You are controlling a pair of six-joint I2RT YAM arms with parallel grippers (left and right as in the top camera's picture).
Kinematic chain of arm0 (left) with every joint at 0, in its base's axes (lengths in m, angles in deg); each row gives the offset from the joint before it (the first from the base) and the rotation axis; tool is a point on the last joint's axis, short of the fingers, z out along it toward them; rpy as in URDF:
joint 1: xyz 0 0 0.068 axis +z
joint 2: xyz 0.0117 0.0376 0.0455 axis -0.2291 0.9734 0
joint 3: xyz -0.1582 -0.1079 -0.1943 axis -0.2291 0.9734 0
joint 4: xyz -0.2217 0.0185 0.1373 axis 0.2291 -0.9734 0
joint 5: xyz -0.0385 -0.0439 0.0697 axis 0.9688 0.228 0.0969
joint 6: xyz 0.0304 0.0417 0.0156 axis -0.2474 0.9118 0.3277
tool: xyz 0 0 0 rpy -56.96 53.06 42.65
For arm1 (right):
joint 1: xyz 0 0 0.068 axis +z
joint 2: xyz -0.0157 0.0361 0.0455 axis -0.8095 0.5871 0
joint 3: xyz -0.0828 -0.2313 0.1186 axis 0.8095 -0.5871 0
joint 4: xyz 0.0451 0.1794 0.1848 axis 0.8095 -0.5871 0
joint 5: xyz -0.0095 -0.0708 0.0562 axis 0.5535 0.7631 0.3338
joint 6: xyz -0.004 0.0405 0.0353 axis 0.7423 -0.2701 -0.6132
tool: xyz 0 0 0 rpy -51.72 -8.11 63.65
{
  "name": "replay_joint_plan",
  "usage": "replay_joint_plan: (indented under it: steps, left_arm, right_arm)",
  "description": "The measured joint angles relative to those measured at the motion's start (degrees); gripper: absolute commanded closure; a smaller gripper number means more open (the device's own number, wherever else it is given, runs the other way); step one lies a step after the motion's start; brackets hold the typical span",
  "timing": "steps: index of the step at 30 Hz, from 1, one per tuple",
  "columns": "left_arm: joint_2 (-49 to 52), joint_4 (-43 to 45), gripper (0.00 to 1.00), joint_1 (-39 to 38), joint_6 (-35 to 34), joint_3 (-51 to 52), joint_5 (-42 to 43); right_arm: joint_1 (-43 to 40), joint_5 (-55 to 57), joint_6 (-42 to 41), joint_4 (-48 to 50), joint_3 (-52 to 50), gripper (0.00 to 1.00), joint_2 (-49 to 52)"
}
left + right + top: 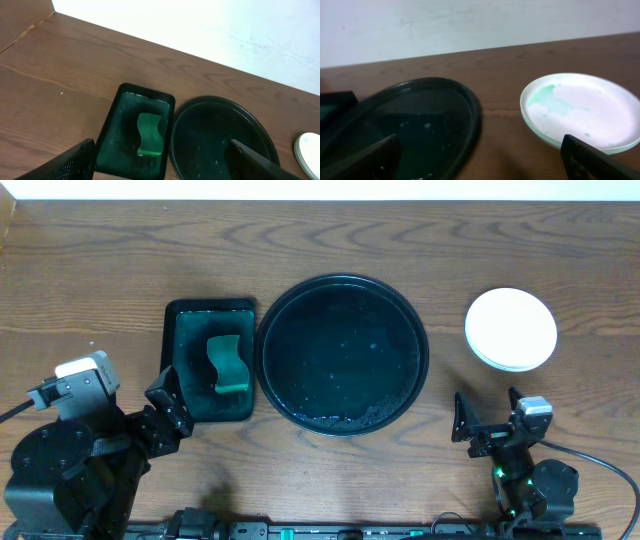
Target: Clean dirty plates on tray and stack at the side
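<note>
Both left tool (pixel 170 405), right tool (pixel 488 412) agape, empty; plates (pixel 510 328) stacked clear of tray (pixel 340 350) rim.

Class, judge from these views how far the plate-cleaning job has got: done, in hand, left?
Done: the black tray holds no plates; the plates sit stacked on the table beside it, the sponge lies in the green tray. In hand: nothing; left gripper and right gripper are open, empty. Left: maybe the teal smear on the top plate.

One round black tray (pixel 340 345), one green tray (pixel 190 330), one sponge (pixel 228 365), one stack of white plates (pixel 511 329)
</note>
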Motion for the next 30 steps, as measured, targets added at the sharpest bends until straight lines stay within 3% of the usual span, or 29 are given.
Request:
replay_joint_plan:
  steps: [10,30]
  left_arm:
    - [0.0,0.0,0.17,0.0,0.0,0.0,0.0]
    - [0.0,0.0,0.17,0.0,0.0,0.0,0.0]
  right_arm:
    - [0.0,0.2,10.4,-0.1,0.0,0.01,0.0]
    - [0.0,0.2,12.4,0.0,0.0,0.01,0.0]
